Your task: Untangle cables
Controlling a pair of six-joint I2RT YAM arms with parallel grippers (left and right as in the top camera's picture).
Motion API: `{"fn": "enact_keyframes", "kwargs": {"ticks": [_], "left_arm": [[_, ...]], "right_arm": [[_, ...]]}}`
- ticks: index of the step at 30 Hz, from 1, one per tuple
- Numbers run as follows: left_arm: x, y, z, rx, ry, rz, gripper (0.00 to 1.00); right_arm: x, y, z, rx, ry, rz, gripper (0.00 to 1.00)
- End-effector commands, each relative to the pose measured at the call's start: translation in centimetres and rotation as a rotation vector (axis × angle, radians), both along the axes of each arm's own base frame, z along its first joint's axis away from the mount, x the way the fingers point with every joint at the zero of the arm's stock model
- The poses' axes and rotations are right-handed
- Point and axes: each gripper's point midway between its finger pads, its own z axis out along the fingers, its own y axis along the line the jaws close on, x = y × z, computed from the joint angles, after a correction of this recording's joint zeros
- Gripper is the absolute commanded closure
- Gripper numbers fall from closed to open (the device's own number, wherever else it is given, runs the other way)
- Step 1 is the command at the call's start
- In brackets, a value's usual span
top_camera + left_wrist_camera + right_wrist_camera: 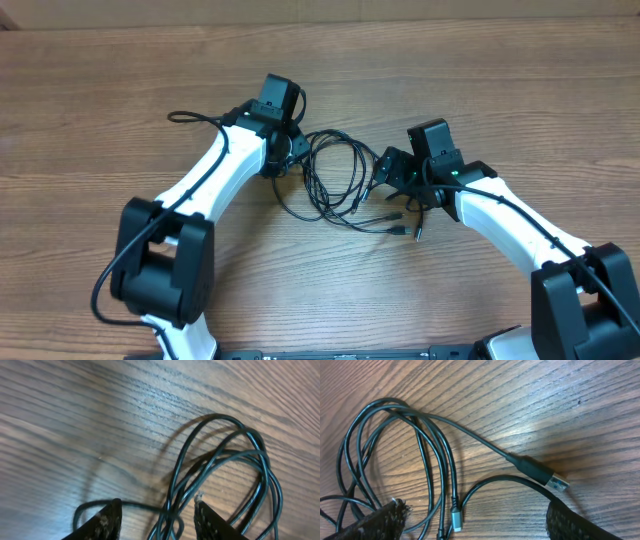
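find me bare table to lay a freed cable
Bare wood: the far strip of the table beyond the left gripper and right gripper, and the near middle, this side of the cables. Crowded: the centre, where the cables loop between both grippers.

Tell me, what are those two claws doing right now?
Left gripper partly open, straddling loops. Right gripper open over plug ends. Cables tangled between them. Nothing else in the way.

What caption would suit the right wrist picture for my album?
Open right gripper poised over looped black cables and a USB plug on the wooden table.
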Motion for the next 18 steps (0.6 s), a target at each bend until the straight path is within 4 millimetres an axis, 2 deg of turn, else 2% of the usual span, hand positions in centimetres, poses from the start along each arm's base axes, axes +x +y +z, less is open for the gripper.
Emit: {"fn": "enact_keyframes", "kwargs": {"ticks": [1, 3, 7, 13, 18], "left_arm": [[-0.6, -0.8, -2.4, -0.023, 0.056, 0.020, 0.52], [-0.8, -0.7, -3.5, -0.020, 0.086, 0.035, 0.51], [-1.2, -1.1, -4.1, -0.025, 0.105, 0.027, 0.51], [-0.8, -2.8, -2.8, -0.131, 0.110, 0.001, 0.51], [-0.4, -2.4, -2.6, -0.111, 0.098, 0.021, 0.55]], "right_arm": [[0.3, 0.0, -0.3, -0.019, -0.003, -0.002, 0.12], [0.3, 0.0, -0.3, -0.018, -0.003, -0.002, 0.12], [0.3, 0.0, -0.3, -0.018, -0.003, -0.002, 0.12], [0.4, 0.0, -0.3, -0.017, -0.006, -0.002, 0.12], [0.4, 0.0, -0.3, -0.017, -0.006, -0.002, 0.12]]}}
